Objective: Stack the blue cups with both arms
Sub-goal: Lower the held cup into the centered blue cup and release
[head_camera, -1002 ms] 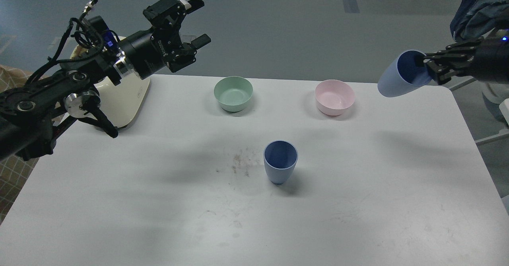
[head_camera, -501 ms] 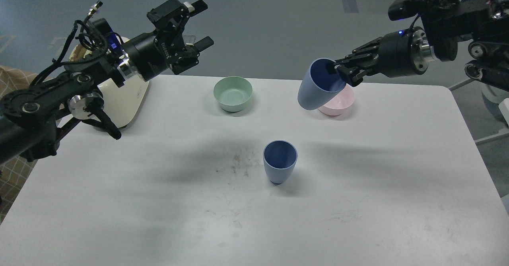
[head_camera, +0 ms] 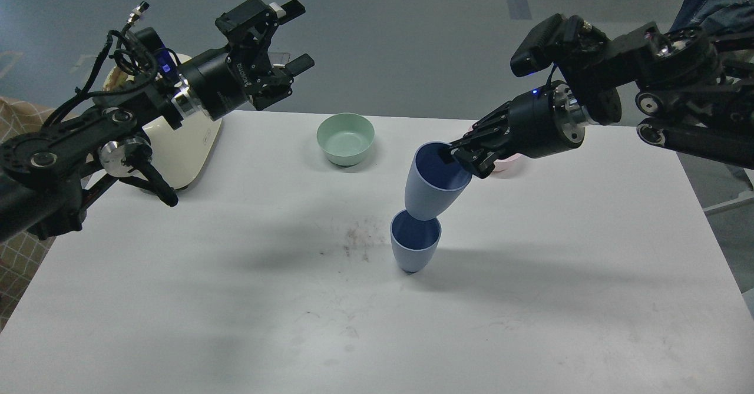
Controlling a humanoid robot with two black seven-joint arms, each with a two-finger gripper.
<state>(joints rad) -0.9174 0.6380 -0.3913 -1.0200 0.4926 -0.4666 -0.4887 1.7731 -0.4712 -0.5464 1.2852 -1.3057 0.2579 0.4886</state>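
Observation:
One blue cup (head_camera: 414, 248) stands upright on the white table (head_camera: 530, 300), near the middle. My right gripper (head_camera: 463, 159) is shut on the rim of the second blue cup (head_camera: 433, 185) and holds it slightly tilted, its base right above the mouth of the standing cup. My left gripper (head_camera: 288, 35) is open and empty, raised above the table's far left corner, well away from both cups.
A mint-green bowl (head_camera: 346, 139) sits at the back centre. A pink bowl (head_camera: 508, 161) is mostly hidden behind my right gripper. A cream appliance (head_camera: 177, 152) stands at the back left under my left arm. A dirty smudge (head_camera: 356, 242) marks the table left of the standing cup.
My right arm has swept leftward and down from the table's right edge, carrying its blue cup to just above the standing cup. My left arm has barely moved.

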